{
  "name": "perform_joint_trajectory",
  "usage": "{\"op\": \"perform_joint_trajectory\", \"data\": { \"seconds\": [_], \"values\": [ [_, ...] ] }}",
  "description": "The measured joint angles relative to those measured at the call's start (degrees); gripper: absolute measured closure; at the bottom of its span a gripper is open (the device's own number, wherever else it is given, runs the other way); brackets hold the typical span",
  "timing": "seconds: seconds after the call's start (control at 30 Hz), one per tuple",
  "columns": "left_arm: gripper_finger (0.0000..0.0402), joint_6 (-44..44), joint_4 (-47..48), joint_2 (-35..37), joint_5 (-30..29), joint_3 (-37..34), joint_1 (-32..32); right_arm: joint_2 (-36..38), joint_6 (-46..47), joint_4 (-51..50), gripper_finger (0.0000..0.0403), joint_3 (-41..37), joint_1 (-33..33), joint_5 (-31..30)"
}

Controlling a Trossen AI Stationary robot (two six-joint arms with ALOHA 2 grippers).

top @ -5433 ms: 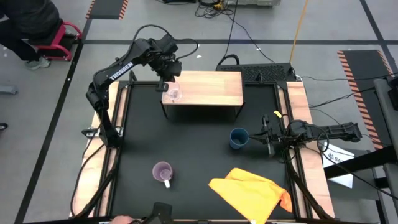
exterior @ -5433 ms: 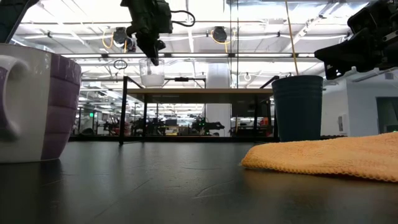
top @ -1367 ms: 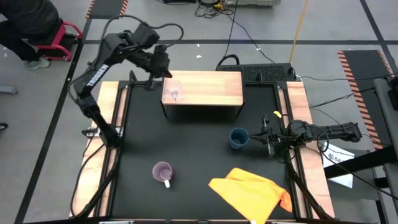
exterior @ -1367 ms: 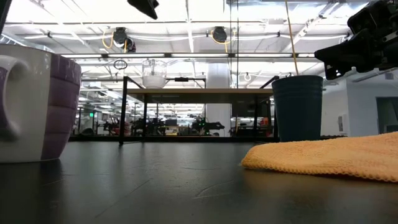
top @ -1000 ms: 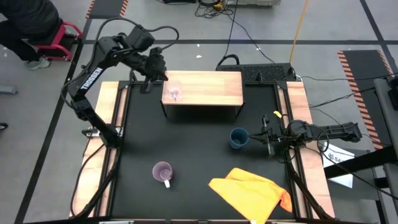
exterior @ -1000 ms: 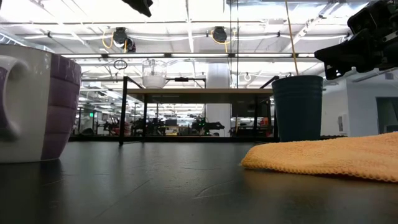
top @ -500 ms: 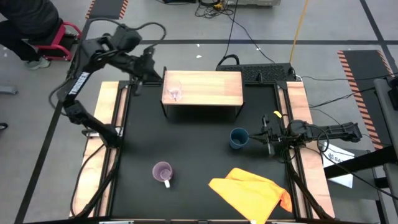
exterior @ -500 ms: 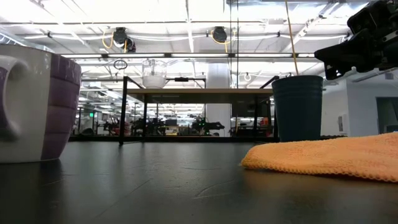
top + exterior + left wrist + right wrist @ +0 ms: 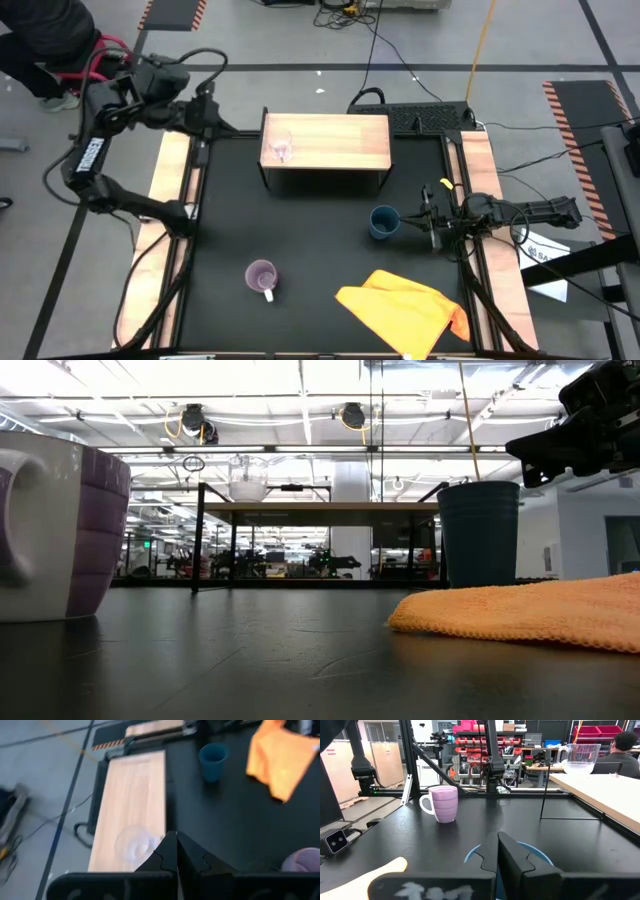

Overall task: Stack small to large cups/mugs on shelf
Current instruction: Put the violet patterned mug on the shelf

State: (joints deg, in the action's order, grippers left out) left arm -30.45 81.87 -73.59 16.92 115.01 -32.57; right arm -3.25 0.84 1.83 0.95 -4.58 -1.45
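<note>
High view: at far left the left gripper (image 9: 203, 125) hangs beside the shelf's left end, over the pale side rail (image 9: 166, 178) — its fingers pressed together with nothing in them, as the left wrist view shows. Just right of it stands the shelf (image 9: 340, 145), at the far middle of the black table (image 9: 310, 240), with the tiny clear glass (image 9: 279, 149) upright on the left end of its wooden top. Nearer and left of centre, the light purple mug (image 9: 261, 276) sits upright on the table, well apart from the shelf, its handle turned toward the near-right. An orange cloth (image 9: 405, 308) lies crumpled at the near edge, right of the mug. Behind the cloth the dark blue cup (image 9: 383, 222) stands upright on the table, between the shelf and the cloth. Just beside the cup's right side rests the right gripper (image 9: 424, 226), low over the table — fingers clenched shut and empty in the right wrist view.
</note>
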Motion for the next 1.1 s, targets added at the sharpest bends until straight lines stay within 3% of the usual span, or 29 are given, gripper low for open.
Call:
{"op": "perform_joint_trajectory", "data": {
  "seconds": [0.3, 0.57, 0.87, 1.1],
  "values": [
    [0.0401, 8.1, -12.6, 13.2, -7.2, -17.7, 0.1, 0.0, 0.4, -0.1, 0.0403, 0.0, 0.0, 0.0],
    [0.0401, 12.3, -27.1, 26.2, -7.6, -35.8, 1.6, 0.0, 0.6, -0.3, 0.0403, 0.0, 0.0, 0.0],
    [0.0401, 23.1, -41.1, 39.6, -8.1, -55.3, 2.1, 0.0, 0.6, -0.3, 0.0403, 0.0, 0.0, 0.0],
    [0.0401, 28.1, -46.8, 50.6, -12.9, -69.6, 2.4, 0.0, 0.6, -0.3, 0.0403, 0.0, 0.0, 0.0]
  ]
}}
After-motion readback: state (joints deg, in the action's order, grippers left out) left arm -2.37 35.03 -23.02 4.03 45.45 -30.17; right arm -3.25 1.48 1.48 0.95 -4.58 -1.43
